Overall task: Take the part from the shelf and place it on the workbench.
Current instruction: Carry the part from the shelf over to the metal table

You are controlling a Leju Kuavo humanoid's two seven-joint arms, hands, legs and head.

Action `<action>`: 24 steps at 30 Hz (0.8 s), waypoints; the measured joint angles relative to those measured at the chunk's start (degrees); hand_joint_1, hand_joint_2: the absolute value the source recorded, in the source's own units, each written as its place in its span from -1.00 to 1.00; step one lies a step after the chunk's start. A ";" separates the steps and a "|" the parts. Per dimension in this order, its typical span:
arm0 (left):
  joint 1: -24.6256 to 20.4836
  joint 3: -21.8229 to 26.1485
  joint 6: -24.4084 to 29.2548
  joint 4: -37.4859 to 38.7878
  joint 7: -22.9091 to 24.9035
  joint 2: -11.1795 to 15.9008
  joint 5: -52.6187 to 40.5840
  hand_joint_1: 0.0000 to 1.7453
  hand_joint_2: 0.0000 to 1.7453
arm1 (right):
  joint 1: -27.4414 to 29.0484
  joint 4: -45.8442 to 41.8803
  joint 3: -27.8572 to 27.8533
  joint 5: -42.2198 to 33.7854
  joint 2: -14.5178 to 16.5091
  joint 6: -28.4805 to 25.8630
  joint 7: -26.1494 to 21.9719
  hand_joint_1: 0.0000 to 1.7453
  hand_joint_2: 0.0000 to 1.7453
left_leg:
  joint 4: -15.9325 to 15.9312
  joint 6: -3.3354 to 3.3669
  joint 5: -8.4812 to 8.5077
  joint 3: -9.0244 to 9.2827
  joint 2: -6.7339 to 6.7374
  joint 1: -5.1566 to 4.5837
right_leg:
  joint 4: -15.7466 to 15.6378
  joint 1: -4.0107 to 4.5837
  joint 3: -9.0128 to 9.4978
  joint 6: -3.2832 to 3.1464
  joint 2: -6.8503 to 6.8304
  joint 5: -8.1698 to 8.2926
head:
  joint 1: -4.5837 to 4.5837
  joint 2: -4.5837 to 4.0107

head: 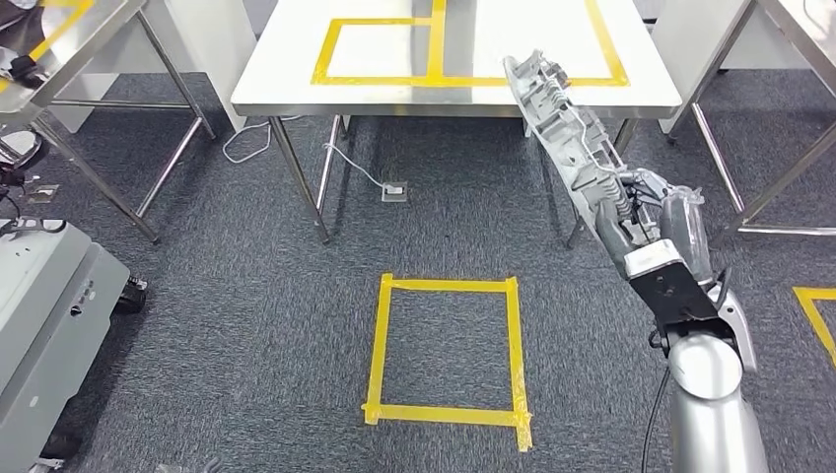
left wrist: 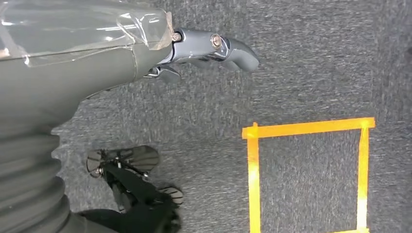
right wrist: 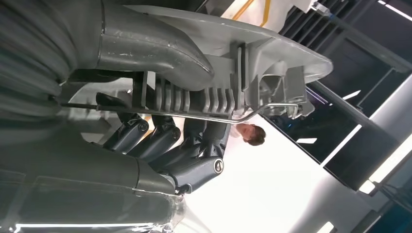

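My right hand (head: 641,222) grips one end of the part (head: 562,118), a long grey ribbed plastic piece. It is held up at a slant, and its far end reaches over the front right edge of the white workbench (head: 286,69). Yellow tape rectangles (head: 380,79) mark the benchtop. In the right wrist view my dark fingers (right wrist: 184,145) wrap the part (right wrist: 272,53) from one side, with the thumb on the other. My left hand (left wrist: 204,48) hangs over the carpet with its fingers apart, holding nothing.
A yellow tape square (head: 449,350) marks the grey carpet ahead of me. Steel-legged tables stand at the left (head: 89,39) and right (head: 789,30). A grey machine (head: 49,305) sits at the near left. A floor socket (head: 394,190) with a cable lies under the workbench. A person (right wrist: 250,133) stands beyond.
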 joint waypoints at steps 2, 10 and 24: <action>0.09 0.01 -0.08 0.11 -0.10 0.03 -0.08 -1.00 1.00 | -0.11 0.03 0.04 1.55 -0.01 -0.27 0.58 1.00 1.00 | 6.38 -0.65 -2.99 -5.17 0.27 0.26 | 0.00 0.08 0.94 -0.15 0.11 -1.03 | -0.03 0.00; 0.59 0.10 -0.17 0.30 -0.18 0.28 -0.63 -1.00 1.00 | -1.68 -0.04 0.07 8.10 -0.15 -1.14 3.00 1.00 1.00 | -9.13 2.89 9.01 -4.37 0.06 -1.15 | -0.74 0.73 6.22 0.94 0.62 -4.86 | 0.02 0.00; -0.19 0.09 -0.21 0.30 0.43 -0.78 -1.11 -1.00 1.00 | -7.79 2.12 -0.56 12.50 -5.92 -0.18 3.60 1.00 1.00 | -10.58 2.59 3.48 3.63 -1.15 -1.25 | 0.10 0.00 -2.21 3.74 0.02 0.42 | 0.06 0.00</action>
